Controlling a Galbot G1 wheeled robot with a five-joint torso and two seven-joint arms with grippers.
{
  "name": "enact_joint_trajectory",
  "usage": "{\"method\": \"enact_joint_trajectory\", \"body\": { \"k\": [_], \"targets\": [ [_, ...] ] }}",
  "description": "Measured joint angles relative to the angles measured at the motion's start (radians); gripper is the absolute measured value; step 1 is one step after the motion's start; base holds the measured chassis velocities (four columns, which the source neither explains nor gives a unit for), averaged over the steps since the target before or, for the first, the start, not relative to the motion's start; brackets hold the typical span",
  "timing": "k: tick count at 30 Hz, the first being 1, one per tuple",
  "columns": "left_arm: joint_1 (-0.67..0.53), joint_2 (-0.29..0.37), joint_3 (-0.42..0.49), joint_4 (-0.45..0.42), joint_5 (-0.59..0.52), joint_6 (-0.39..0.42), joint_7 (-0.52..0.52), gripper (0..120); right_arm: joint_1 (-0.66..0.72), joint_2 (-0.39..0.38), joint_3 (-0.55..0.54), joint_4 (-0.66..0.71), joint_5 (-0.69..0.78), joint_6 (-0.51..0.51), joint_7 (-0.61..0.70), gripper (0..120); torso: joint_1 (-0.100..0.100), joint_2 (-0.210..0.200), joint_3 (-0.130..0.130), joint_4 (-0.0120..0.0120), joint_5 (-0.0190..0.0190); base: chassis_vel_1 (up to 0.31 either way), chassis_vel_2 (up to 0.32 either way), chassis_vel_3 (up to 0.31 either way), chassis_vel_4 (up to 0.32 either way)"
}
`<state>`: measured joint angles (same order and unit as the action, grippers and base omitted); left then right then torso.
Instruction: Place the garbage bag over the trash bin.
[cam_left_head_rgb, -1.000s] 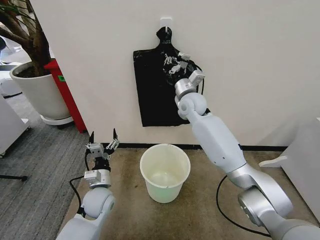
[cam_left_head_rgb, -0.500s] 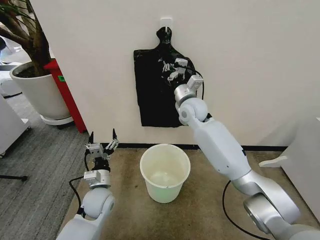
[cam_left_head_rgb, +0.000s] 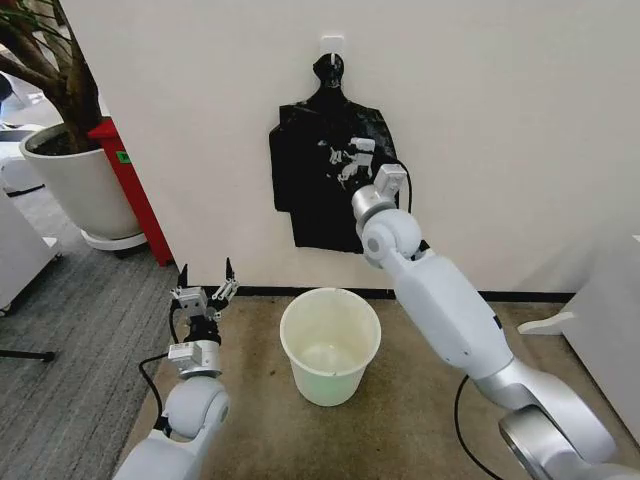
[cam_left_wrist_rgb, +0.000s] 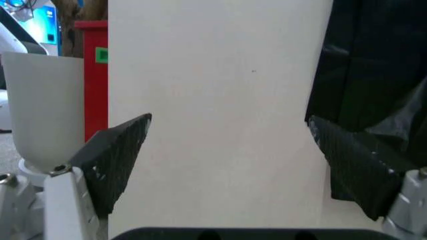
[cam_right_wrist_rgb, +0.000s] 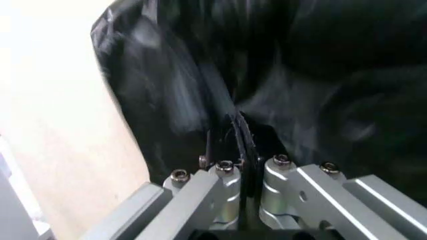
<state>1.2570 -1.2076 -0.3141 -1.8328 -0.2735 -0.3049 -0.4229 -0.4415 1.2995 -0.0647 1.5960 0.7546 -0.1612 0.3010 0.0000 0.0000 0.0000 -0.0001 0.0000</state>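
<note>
No readable writing anywhere. Right gripper (cam_left_head_rgb: 347, 158) is pinching the glossy, crinkly garbage bag (cam_left_head_rgb: 312, 190) at upper centre; left gripper (cam_left_head_rgb: 205, 284) sits spread at lower left beside the smooth cream trash bin (cam_left_head_rgb: 330, 343)

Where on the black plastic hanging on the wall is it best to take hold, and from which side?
Probably the loose front layer at mid-height of the black bundle, approached head-on from the room side. It hangs flat against the wall, so only crinkled front film offers a pinchable fold; the right tool is shut there.
</note>
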Motion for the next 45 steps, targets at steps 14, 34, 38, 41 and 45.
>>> {"method": "enact_joint_trajectory", "body": {
  "k": [14, 34, 38, 41, 45],
  "targets": [
    [0.001, 0.0, 0.0, 0.001, 0.002, 0.0, 0.001, 91, -0.039, 0.026, 0.024, 0.016, -0.018, 0.008, 0.008, 0, 0.0, 0.0, 0.0, 0.0001, 0.0, 0.0, 0.0, 0.0, 0.0],
    [0.003, -0.008, 0.001, 0.004, 0.007, -0.004, 0.002, 91, 0.095, 0.054, 0.071, -0.039, -0.002, -0.022, 0.066, 61, 0.0, 0.0, 0.0, 0.0001, 0.0, 0.0, 0.0, 0.0, 0.0],
    [0.003, -0.01, 0.002, 0.004, 0.008, -0.004, 0.002, 91, 0.082, 0.058, 0.068, -0.024, -0.002, -0.022, 0.069, 72, 0.0, 0.0, 0.0, 0.0002, 0.0, 0.0, 0.0, 0.0, 0.0],
    [0.003, -0.01, 0.002, 0.004, 0.009, -0.004, 0.002, 91, 0.073, 0.058, 0.065, -0.01, 0.0, -0.022, 0.07, 82, 0.0, 0.0, 0.0, 0.0001, 0.0, 0.0, 0.0, 0.0, 0.0],
    [0.004, -0.012, 0.004, 0.006, 0.011, -0.004, 0.002, 91, 0.066, 0.062, 0.064, 0.003, 0.007, -0.022, 0.073, 97, 0.0, 0.0, 0.0, 0.0001, -0.0001, 0.0, 0.0, 0.0, 0.0]
  ]
}}
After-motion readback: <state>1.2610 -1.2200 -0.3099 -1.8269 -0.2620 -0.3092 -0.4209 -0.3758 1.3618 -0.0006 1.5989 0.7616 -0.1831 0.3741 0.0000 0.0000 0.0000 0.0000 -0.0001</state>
